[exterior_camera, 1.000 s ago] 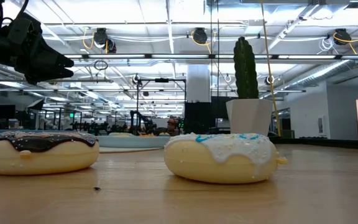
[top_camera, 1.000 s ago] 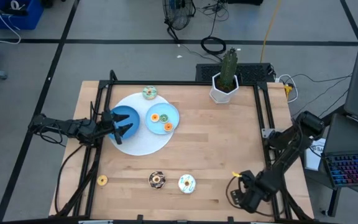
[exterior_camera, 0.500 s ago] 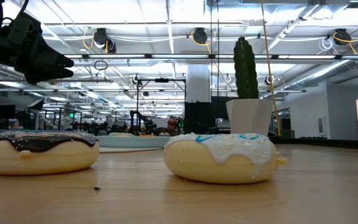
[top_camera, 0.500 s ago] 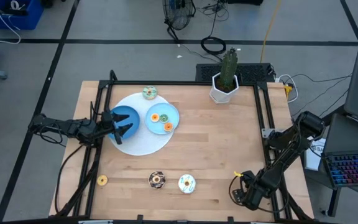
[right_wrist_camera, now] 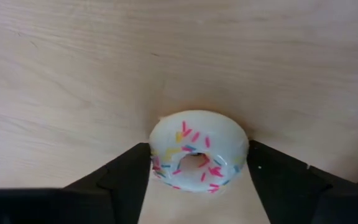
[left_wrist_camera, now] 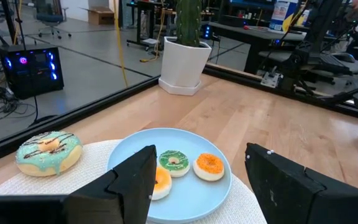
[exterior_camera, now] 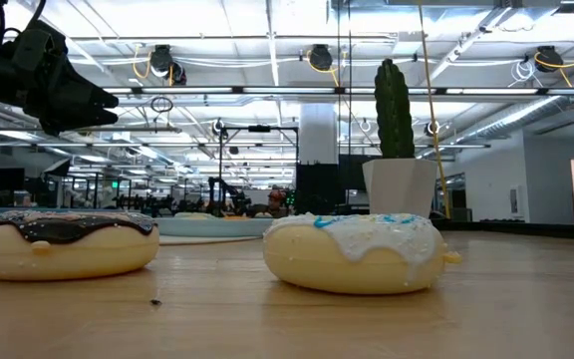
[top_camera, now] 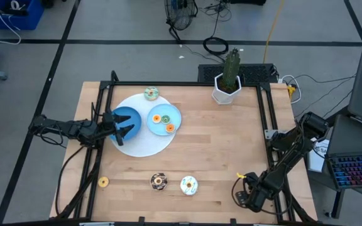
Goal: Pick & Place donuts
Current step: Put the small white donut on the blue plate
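From above, the left gripper [top_camera: 123,125] hovered over the dark blue bowl [top_camera: 129,115] on the white round mat [top_camera: 144,143], fingers spread. Beside the bowl, the light blue plate [top_camera: 176,116] carried small donuts [top_camera: 170,128]; a green-iced donut [top_camera: 151,94] lay on the mat's far edge. Near the front edge lay a small yellow donut [top_camera: 103,182], a chocolate donut [top_camera: 158,181] and a white-iced donut [top_camera: 188,184]. The right gripper [top_camera: 241,194] sat low at the table's front right corner.

At table height, the chocolate donut [exterior_camera: 64,242] and white-iced donut [exterior_camera: 355,251] lay apart, the potted cactus [exterior_camera: 397,150] behind.

The left wrist view showed its fingers [left_wrist_camera: 129,180] apart and empty, the plate [left_wrist_camera: 132,155] beyond them.

The right wrist view showed a white sprinkled donut [right_wrist_camera: 197,149] on the wood between the fingers [right_wrist_camera: 126,171], which stood at its sides; whether they pressed it I could not tell.
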Motion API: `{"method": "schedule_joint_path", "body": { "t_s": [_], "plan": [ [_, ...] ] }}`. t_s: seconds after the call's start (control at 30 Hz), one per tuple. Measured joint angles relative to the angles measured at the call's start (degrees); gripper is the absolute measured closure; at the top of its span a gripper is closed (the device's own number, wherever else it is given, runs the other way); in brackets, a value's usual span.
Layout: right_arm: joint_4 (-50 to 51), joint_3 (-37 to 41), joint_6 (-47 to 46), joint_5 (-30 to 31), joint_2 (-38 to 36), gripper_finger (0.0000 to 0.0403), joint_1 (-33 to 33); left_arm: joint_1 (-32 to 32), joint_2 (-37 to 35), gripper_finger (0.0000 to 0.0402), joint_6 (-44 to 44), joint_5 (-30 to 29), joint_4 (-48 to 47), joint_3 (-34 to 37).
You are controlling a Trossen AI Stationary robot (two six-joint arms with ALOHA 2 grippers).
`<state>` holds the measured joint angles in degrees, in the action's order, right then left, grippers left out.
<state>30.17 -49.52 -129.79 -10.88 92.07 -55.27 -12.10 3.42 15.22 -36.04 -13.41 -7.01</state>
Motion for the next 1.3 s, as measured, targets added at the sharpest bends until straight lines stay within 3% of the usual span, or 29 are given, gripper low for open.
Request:
{"method": "schedule_joint_path", "body": {
  "t_s": [0.37,0.77,0.93,1.1,1.3],
  "plan": [
    [-0.1,0.02,4.08,3.59,-0.01,0.0235,-0.11,0.02,-0.01,0.0158,0.0,0.0,0.0,0.0],
    [-1.9,-0.02,9.19,14.52,-0.04,0.0237,0.02,0.02,0.0,0.0158,0.0,-0.02,0.0,0.0],
    [-3.88,-0.01,13.08,22.32,0.12,0.024,0.54,0.01,0.0,0.0158,0.0,-0.01,0.0,0.0],
    [-8.09,0.17,22.54,34.91,0.31,0.0241,3.3,0.0,0.0,0.0158,0.0,0.01,0.0,0.0],
    [-16.32,0.11,42.26,37.81,0.22,0.0241,8.69,0.02,-0.02,0.0158,0.0,0.01,0.0,0.0]
  ]
}}
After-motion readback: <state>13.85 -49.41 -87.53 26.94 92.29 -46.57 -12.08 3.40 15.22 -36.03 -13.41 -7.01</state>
